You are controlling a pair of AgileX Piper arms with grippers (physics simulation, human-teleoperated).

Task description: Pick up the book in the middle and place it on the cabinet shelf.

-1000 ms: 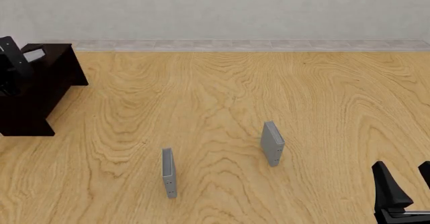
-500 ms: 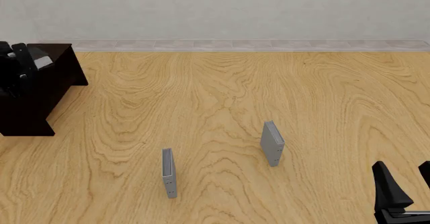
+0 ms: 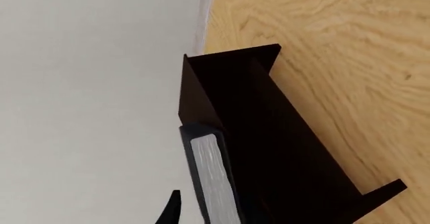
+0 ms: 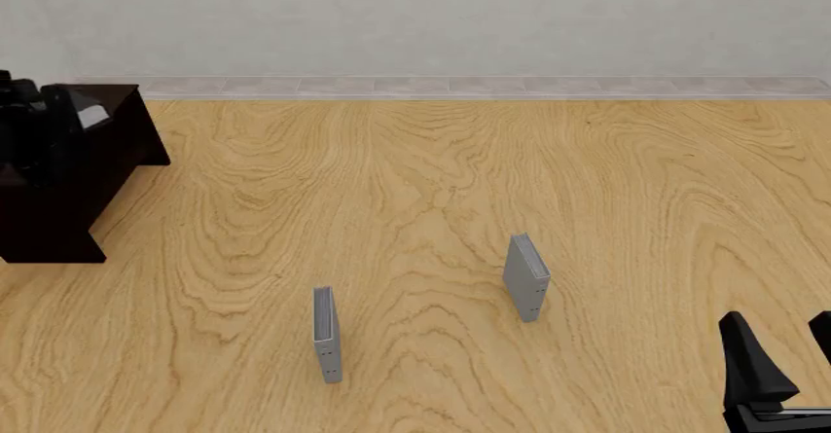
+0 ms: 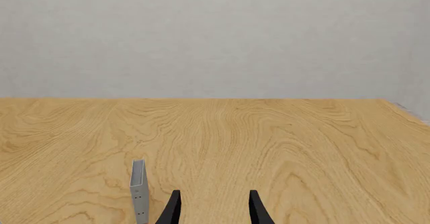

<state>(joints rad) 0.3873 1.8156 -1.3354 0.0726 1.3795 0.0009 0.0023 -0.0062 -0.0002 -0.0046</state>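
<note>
The thick black book (image 3: pixel 213 181) with a white page edge lies along the top of the very dark cabinet (image 3: pixel 282 133). In the front view the cabinet (image 4: pixel 78 190) stands at the far left, with the book's white edge (image 4: pixel 90 115) showing on its top. My left gripper (image 4: pixel 33 112) is over the cabinet, straddling the book (image 3: pixel 215 206). One fingertip (image 3: pixel 173 209) shows with a thin gap of wall between it and the cover; the other finger is hidden against the dark wood. My right gripper (image 4: pixel 785 350) is open and empty at the near right, and it also shows in the right wrist view (image 5: pixel 213 204).
Two thin grey books stand upright on the wooden table, one at the near centre-left (image 4: pixel 325 334) and one right of the middle (image 4: pixel 526 277); the second also shows in the right wrist view (image 5: pixel 139 191). A pale wall runs along the far edge.
My left gripper has come down and to the right over the cabinet top, carrying the book's white edge with it. The right arm and both grey books have not moved.
</note>
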